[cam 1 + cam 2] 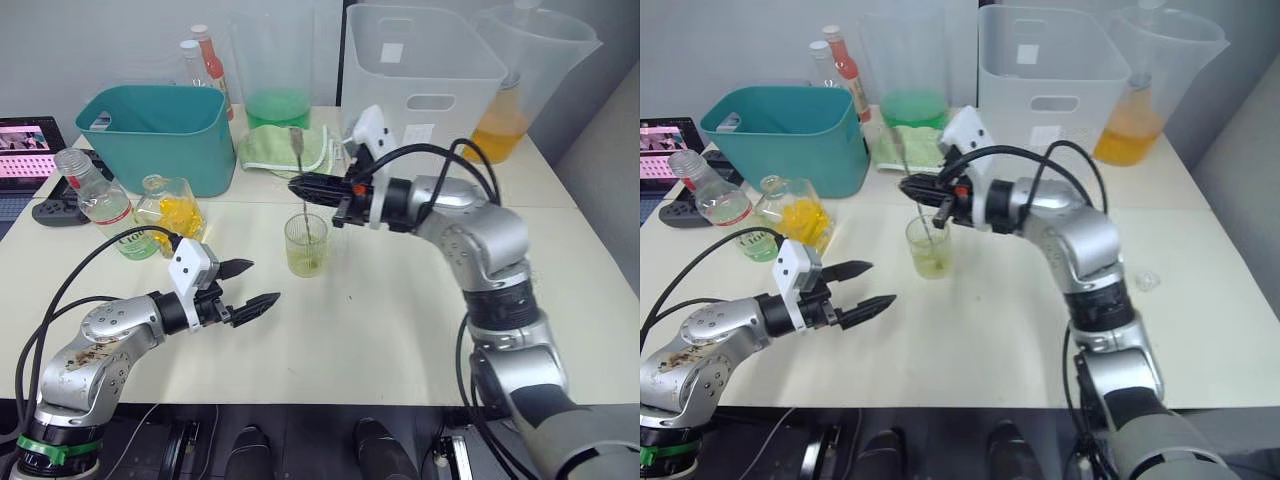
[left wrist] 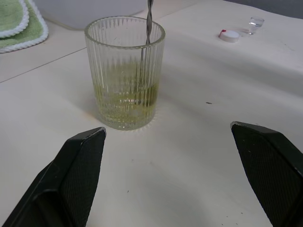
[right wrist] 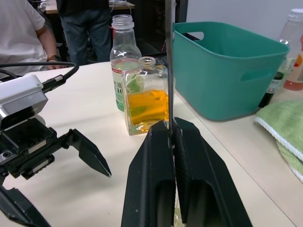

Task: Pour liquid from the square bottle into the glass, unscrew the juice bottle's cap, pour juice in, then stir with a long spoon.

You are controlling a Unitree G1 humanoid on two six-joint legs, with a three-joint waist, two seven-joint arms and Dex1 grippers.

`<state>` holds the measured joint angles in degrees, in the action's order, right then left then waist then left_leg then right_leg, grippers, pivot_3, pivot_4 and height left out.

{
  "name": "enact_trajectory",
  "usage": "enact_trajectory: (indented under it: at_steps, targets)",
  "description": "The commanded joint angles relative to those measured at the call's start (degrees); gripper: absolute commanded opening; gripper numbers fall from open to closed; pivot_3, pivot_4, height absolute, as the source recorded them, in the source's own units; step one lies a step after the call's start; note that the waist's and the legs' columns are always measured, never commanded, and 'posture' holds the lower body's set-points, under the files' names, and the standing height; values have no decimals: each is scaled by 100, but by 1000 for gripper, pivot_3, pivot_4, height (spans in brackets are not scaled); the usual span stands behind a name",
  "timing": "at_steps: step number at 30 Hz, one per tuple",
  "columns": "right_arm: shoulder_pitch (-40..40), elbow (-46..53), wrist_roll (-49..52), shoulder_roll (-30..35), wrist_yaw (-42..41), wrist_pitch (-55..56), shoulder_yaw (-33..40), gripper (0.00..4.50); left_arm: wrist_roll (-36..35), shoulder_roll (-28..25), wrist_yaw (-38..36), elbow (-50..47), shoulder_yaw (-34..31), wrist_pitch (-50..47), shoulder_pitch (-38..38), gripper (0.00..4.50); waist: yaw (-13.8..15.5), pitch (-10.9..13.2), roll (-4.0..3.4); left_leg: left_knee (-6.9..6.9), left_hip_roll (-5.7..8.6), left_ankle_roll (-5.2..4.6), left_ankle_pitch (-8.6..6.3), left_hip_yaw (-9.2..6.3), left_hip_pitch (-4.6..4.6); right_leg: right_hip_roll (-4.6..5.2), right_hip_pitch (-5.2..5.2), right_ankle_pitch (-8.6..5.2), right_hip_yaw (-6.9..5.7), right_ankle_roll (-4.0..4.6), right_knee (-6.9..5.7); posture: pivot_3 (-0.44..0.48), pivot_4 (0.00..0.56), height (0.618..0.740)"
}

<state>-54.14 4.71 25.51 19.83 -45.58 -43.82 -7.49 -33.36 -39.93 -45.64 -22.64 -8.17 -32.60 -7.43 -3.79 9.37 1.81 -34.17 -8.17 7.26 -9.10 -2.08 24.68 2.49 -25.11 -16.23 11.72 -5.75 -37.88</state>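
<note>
Overhead, pale table (image 1: 400,330) — right gripper (image 1: 296,186) pinches long spoon (image 1: 300,170) in glass (image 1: 306,245); left gripper (image 1: 262,284) spread.

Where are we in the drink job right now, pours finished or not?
Pours look done: the glass holds yellow-green liquid, the square bottle and the open juice bottle stand aside, and the juice bottle's cap lies on the table. In hand: the right gripper pinches the long spoon, its stem down in the glass. The left gripper is open and empty. Left: finishing the stir.
</note>
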Motion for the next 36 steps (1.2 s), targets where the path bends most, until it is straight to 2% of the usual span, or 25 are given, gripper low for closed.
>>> enact_trajectory:
  at_steps: [1,4,11,17,23,27,36]
  targets:
    - [-71,223,-83,287,-90,103,56,0,26,-18,-57,-31,-83,163,-30,4477,-3,0,0,0,0,0,0,0,0,0,0,0,0,0,0,0,150,717]
    - [-140,70,-233,304,-11,417,71,0,47,-6,-59,-6,-56,179,-56,4477,-5,0,0,0,0,0,0,0,1,0,0,0,0,0,2,0,150,717]
    - [-342,-529,-401,-275,268,1181,129,0,66,11,-69,-16,-43,195,-38,4477,-15,0,0,1,0,0,0,0,1,0,0,0,0,0,1,0,150,717]
    - [-254,-397,-166,-613,163,953,23,0,84,9,-72,7,-43,221,-30,4477,-12,0,0,1,0,0,0,0,1,0,0,0,0,0,-1,0,150,717]
    - [-110,96,135,-182,-157,172,26,0,116,6,-98,11,-44,276,4,4477,-3,0,0,0,0,0,0,0,1,0,1,0,0,0,-1,0,150,717]
    - [-206,71,-142,254,-98,130,-25,0,124,32,-151,45,-90,349,-11,4477,16,0,0,-2,0,0,0,0,2,1,1,0,0,0,1,0,150,717]
    - [-433,-313,-306,-5,44,501,6,0,44,80,-175,-18,-212,376,-6,4477,-10,0,0,1,0,0,0,0,1,0,0,0,0,0,0,0,150,717]
